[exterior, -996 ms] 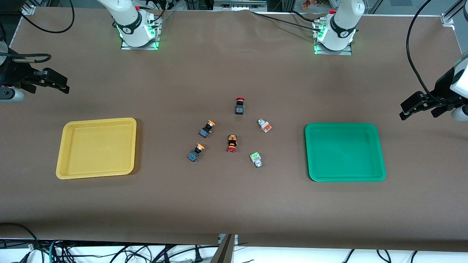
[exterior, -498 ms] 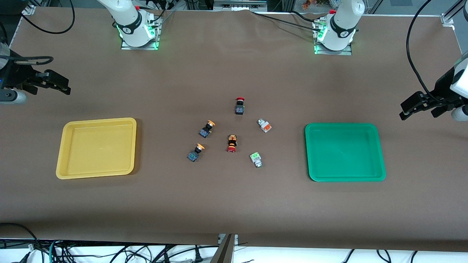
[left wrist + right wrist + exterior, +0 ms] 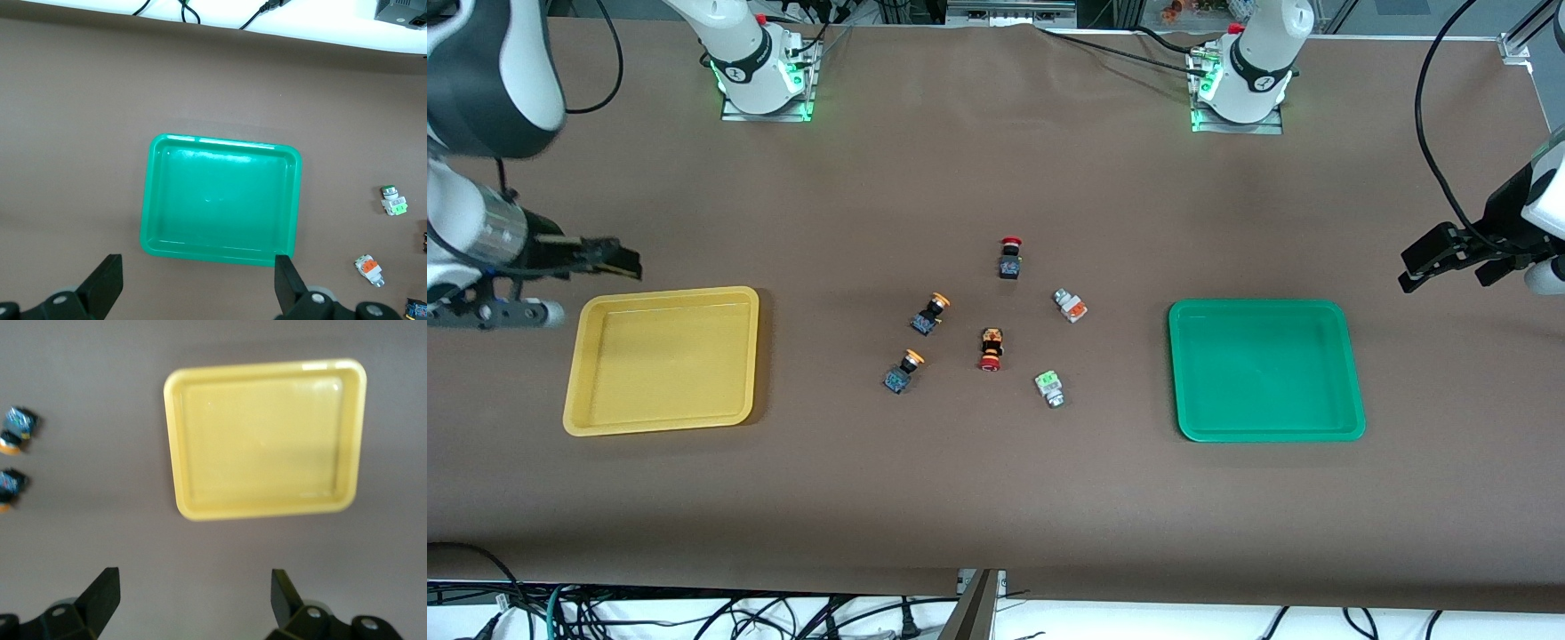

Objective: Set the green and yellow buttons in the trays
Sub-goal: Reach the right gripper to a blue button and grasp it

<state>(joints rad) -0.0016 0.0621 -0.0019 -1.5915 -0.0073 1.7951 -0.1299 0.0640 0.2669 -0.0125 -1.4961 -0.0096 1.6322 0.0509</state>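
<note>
The yellow tray [image 3: 585,366] lies toward the right arm's end and also shows in the right wrist view [image 3: 172,447]. The green tray [image 3: 1267,369] lies toward the left arm's end and also shows in the left wrist view [image 3: 220,200]. Between the trays lie two yellow-capped dark buttons [image 3: 931,313] [image 3: 903,371], a white-silver button marked orange [image 3: 1071,305] and one marked green [image 3: 1049,388]. My right gripper [image 3: 618,258] [image 3: 193,577] is open and empty over the table beside the yellow tray. My left gripper [image 3: 1418,267] [image 3: 197,263] is open and empty, waiting over the table's end by the green tray.
Two red-capped buttons lie among the others, one on a black body [image 3: 1009,256] and one with an orange-black body [image 3: 991,348]. Both trays hold nothing. Cables hang past the table's edges.
My right arm has swung in and its gripper has moved toward the yellow tray's corner. The left arm, the buttons and the trays have not moved.
</note>
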